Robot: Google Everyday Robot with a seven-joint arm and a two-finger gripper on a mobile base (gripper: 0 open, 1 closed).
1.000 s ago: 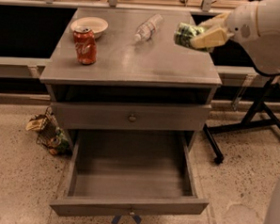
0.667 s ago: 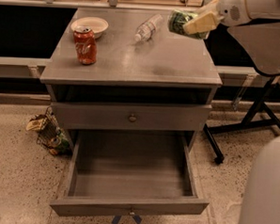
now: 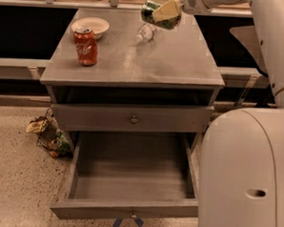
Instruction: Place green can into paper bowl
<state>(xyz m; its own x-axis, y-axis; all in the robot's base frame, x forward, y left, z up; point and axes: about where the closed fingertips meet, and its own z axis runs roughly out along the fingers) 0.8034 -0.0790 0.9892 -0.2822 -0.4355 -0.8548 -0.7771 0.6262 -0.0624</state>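
My gripper (image 3: 162, 14) is shut on the green can (image 3: 156, 14) and holds it on its side in the air above the back of the grey cabinet top (image 3: 135, 58), right of centre. The paper bowl (image 3: 90, 26) sits at the back left of the top, well to the left of the can and below it. It looks empty.
A red cola can (image 3: 86, 46) stands just in front of the bowl. A clear plastic bottle (image 3: 145, 33) lies under the held can. The bottom drawer (image 3: 129, 181) is pulled open. A wire basket with things in it stands on the floor at left. My white body (image 3: 246, 173) fills the right.
My gripper has carried the green can up and to the left, from over the right edge of the cabinet top toward the middle back. My body has shifted too.
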